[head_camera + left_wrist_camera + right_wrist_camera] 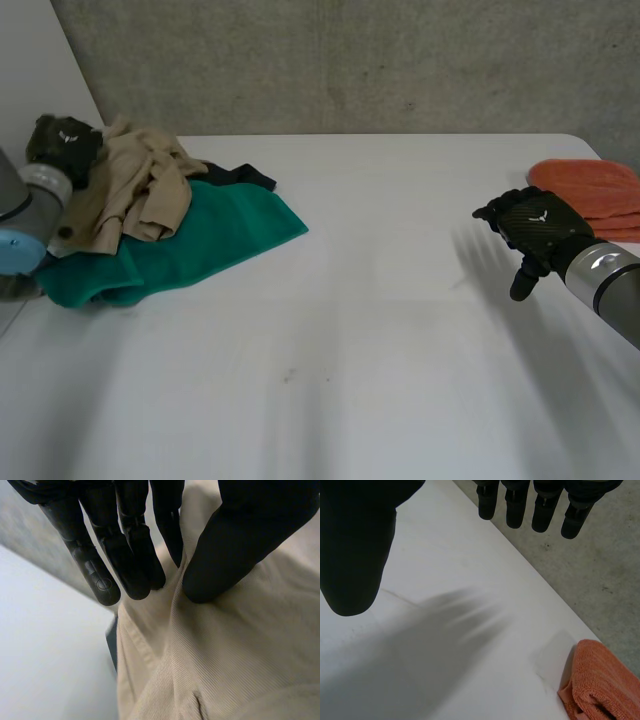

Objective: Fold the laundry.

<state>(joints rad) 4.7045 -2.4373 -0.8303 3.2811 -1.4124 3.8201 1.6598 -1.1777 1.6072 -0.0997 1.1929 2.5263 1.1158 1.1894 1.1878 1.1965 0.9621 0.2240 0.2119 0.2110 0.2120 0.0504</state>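
Observation:
A pile of laundry lies at the table's left: a crumpled beige garment (135, 185) on top of a green cloth (225, 235), with a bit of black cloth (243, 177) behind them. My left hand (65, 145) is at the pile's far left edge. In the left wrist view this hand (135, 555) pinches a fold of the beige garment (240, 655) between its thumb and fingers. My right hand (535, 230) hovers above the table at the right, apart from the pile. Its fingers (520, 505) are straight and spread, with nothing between them.
A folded orange towel (595, 195) lies at the table's far right corner, just behind my right hand, and it lies past that hand's fingertips (600, 680) in the right wrist view. The white table (380, 330) stretches bare between the pile and the right hand. A concrete wall stands behind.

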